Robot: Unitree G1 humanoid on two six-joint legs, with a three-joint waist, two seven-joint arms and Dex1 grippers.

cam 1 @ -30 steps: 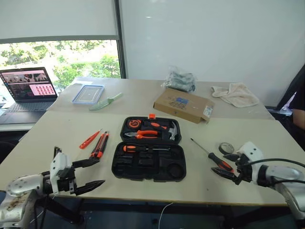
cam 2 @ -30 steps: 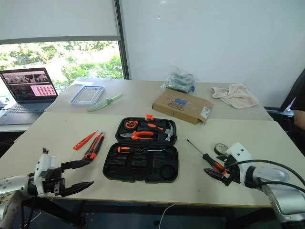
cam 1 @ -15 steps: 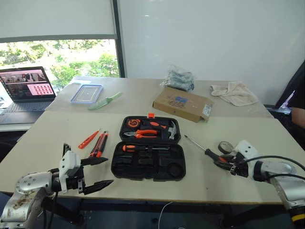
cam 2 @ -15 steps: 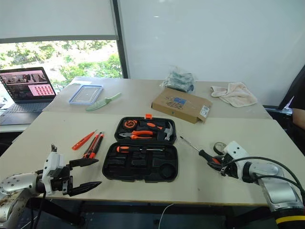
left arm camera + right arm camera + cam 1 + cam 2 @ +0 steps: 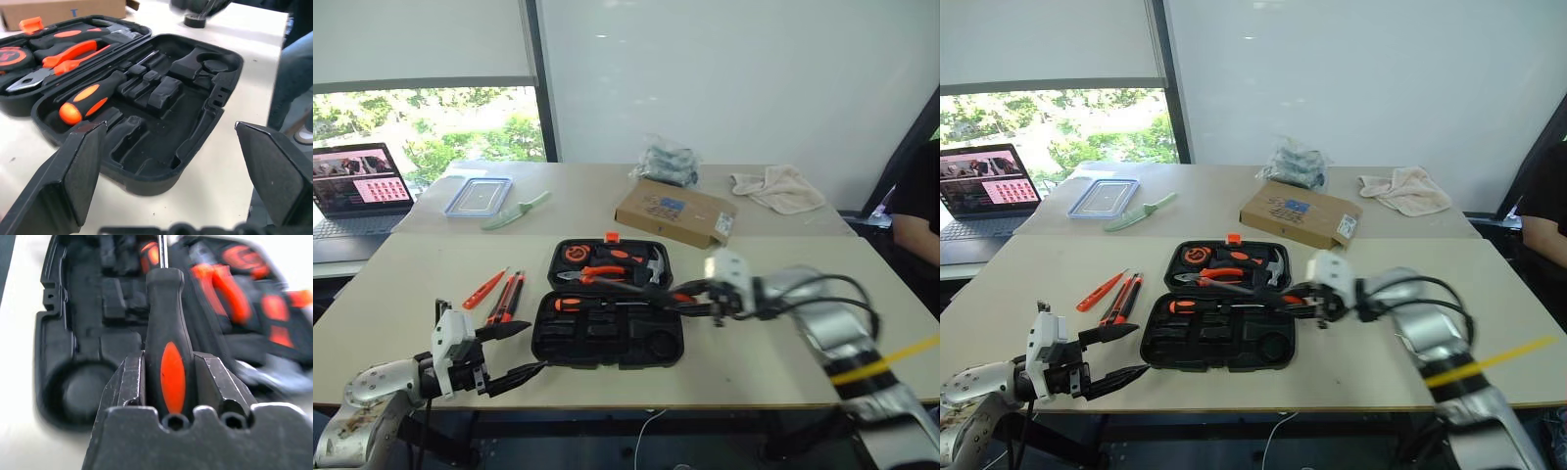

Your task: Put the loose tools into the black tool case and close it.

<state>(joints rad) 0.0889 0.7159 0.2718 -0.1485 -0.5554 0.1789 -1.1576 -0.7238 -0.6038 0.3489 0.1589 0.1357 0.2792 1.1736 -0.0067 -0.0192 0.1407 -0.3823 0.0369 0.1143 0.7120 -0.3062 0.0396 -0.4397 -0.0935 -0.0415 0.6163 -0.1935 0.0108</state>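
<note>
Writing on the brown cardboard box (image 5: 674, 211) is limited to a blue-printed patch and a white label, neither legible.

The right gripper (image 5: 168, 377) reaches in across the open black tool case (image 5: 607, 331), angled a little downward, its jaws narrowed on the handle of a screwdriver (image 5: 165, 345). That handle is smooth black plastic with an oval orange inlay, and its thin steel shaft runs on above the moulded slots.

The left gripper (image 5: 507, 351) hangs at the counter's (image 5: 773, 364) near edge, just beside the case's near left corner, roughly level, its jaws spread wide with nothing between them; the wedge-shaped black fingers (image 5: 73, 176) frame the case in the left wrist view.

The case is a matte black clamshell lying flat, with a small orange latch (image 5: 611, 237) at its far rim. Its far half holds orange-handled pliers (image 5: 66, 56) and a hammer; the near half holds one orange-and-black driver (image 5: 93, 95) seated in its groove.

Loose on the counter left of the case lie a slim orange driver (image 5: 489, 287) and an orange-black utility knife (image 5: 506, 300). A small dark tape roll (image 5: 194, 20) sits beyond the case in the left wrist view.
</note>
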